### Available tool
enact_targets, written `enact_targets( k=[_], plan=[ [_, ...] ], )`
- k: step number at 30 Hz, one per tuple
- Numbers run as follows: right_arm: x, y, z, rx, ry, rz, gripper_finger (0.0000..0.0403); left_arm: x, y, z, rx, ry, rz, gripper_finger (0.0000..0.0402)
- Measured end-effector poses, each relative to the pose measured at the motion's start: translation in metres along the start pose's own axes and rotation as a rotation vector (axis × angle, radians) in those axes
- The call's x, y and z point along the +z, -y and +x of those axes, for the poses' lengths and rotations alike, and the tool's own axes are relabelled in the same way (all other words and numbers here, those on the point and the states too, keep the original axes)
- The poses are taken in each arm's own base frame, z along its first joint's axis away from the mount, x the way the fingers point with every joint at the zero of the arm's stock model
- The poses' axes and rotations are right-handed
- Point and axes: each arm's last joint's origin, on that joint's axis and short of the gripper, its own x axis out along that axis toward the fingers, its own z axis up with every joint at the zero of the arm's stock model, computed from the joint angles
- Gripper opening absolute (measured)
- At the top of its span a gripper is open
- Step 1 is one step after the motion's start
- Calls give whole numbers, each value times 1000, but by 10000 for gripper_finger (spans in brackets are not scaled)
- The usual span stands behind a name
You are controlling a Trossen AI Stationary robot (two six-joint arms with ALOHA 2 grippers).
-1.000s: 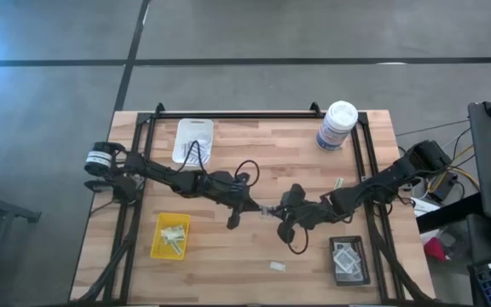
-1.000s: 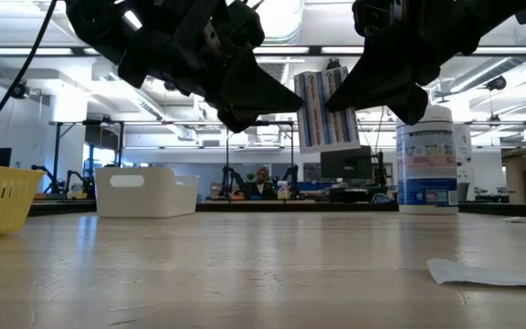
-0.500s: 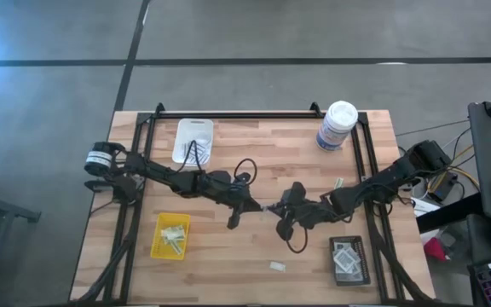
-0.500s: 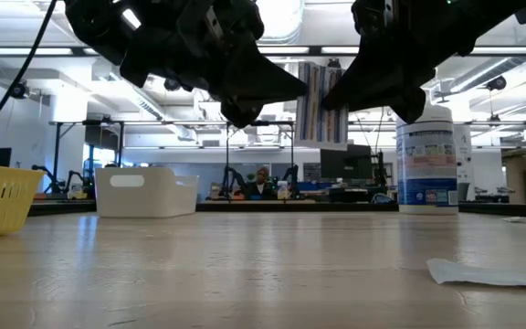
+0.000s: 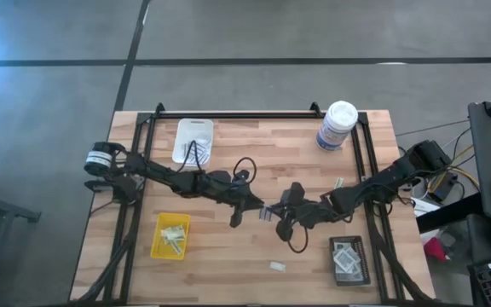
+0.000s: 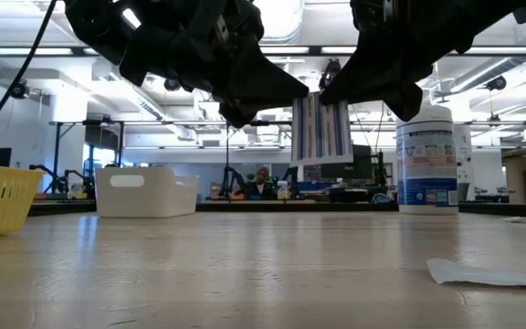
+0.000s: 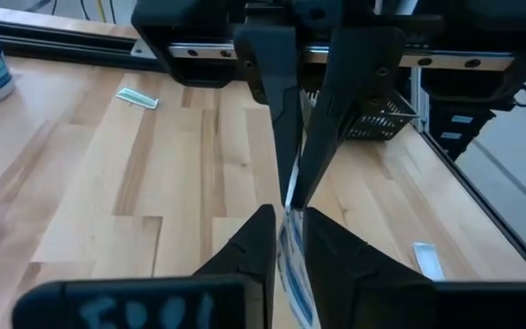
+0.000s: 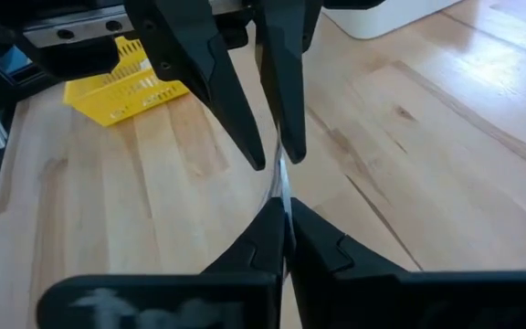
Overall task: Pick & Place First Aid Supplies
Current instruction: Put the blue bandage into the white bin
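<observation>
In the high view the blue-and-white striped strip showed only as a small patch between the two grippers; its striped face was clearest in the low view, where it hung upright, well above the table at mid-width. The upper edge of the strip was hidden behind the fingertips in that view. The left gripper met the right gripper tip to tip near the table's centre. In the right wrist view the right gripper's fingers were pressed together on the thin edge of the strip. In the left wrist view the left gripper's fingers stood slightly apart, one on either side of the strip, and contact could not be confirmed. The white tray at the far edge held dark-lined items too small to identify. The yellow tray near the front left held several small pale narrow strips. The black tray at the front right held white squares with dark grey centres. One loose pale packet lay on the table near the front, and another small packet lay beside the right arm. A white canister with a blue label stood at the far right corner.
</observation>
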Motion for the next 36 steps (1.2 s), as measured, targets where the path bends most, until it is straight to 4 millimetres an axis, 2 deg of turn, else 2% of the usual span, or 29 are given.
enact_targets(
  k=[10, 15, 19, 24, 30, 36],
  plan=[
    [0, 0, 0, 1, 1, -1, 8, -3, 1, 0, -26, -35, -31, 55],
    [0, 0, 0, 3, 3, -10, 8, -8, 0, 0, -16, -88, -51, 85],
    [1, 0, 0, -4, 12, -14, 8, -6, 1, 0, -20, -66, -52, 115],
    [4, 0, 1, -16, 44, -2, 8, -2, 1, 0, -27, -28, -55, 125],
    [6, -1, 1, -2, 67, 0, 8, -2, 1, 0, -27, -28, -55, 102],
    [6, -2, 1, -1, 69, -10, 8, -2, 0, 0, -23, -28, -56, 32]
  ],
)
